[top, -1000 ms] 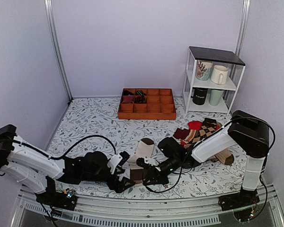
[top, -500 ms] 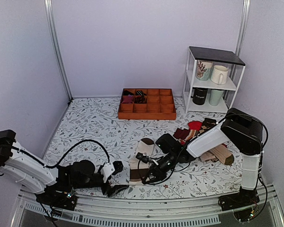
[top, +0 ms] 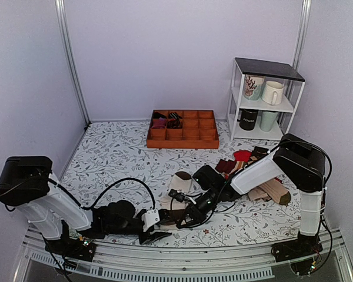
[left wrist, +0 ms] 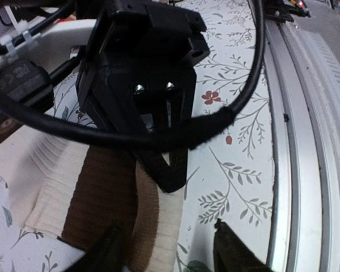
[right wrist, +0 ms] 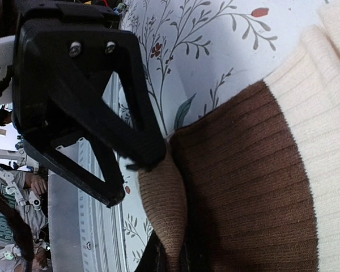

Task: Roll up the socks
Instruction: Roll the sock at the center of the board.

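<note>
- The left tool has swung in from the side. It now sits at the near end of the socks, nose to nose with the right tool.
- Its jaws stand partway open. 1 finger is over the tan cuff and the other is over the bare surface — nothing is clamped between them yet.
- The right tool has kept its place. Its fingers are pressed together on a pinched fold of that cuff, lifting it slightly off the surface.
- Beyond both tools the socks lie stretched out flat: wide brown band first, then cream fabric, with the dark toe at the far end. No turn of a roll shows yet.
- As I read it, the shift puts 2 tools on the same end, so the cuff can be folded over and rolled away toward the toe. The rolling itself looks barely begun.
- Far ahead of the tools sits a wooden tray with many compartments. A maroon bundle and a couple of dark ones fill cells in its far-left corner, probably socks already rolled, though they are too small to tell.
- Beyond the right tool's arm stands a white rack holding 4 mugs, 2 on each shelf.
- Between the rack and the right tool lies a pile of other socks — loose, not in any container.
</note>
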`<action>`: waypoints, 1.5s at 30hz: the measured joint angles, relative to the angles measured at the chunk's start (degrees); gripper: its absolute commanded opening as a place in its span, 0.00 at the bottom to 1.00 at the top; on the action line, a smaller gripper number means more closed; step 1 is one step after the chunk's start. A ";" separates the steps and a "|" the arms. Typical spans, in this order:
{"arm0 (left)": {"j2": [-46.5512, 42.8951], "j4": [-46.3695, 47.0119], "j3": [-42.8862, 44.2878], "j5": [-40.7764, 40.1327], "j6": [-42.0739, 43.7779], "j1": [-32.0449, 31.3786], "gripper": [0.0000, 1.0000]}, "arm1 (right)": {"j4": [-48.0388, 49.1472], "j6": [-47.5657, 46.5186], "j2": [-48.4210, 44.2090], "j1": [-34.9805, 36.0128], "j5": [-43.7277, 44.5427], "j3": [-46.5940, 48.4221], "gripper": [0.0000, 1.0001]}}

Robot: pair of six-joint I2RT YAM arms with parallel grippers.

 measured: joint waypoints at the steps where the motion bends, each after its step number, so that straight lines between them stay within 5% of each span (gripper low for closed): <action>1: 0.55 -0.07 0.39 0.26 0.33 0.00 0.43 | 0.00 0.04 0.00 0.00 0.00 0.00 0.05; 6: 2.40 -0.07 2.08 0.83 0.48 0.00 0.30 | 0.00 0.26 0.02 0.00 -0.02 0.00 0.05; 15: 2.54 1.44 -0.46 0.00 -2.38 0.00 0.48 | 0.00 0.70 0.02 0.00 -0.04 0.00 0.05; 30: 2.34 2.34 -1.84 -0.79 -3.50 0.00 0.50 | 0.00 1.20 0.13 0.00 -0.20 0.07 0.05; 45: 3.93 4.22 -0.59 0.52 -4.79 0.59 0.08 | -0.02 1.27 0.17 0.00 -0.31 0.09 0.06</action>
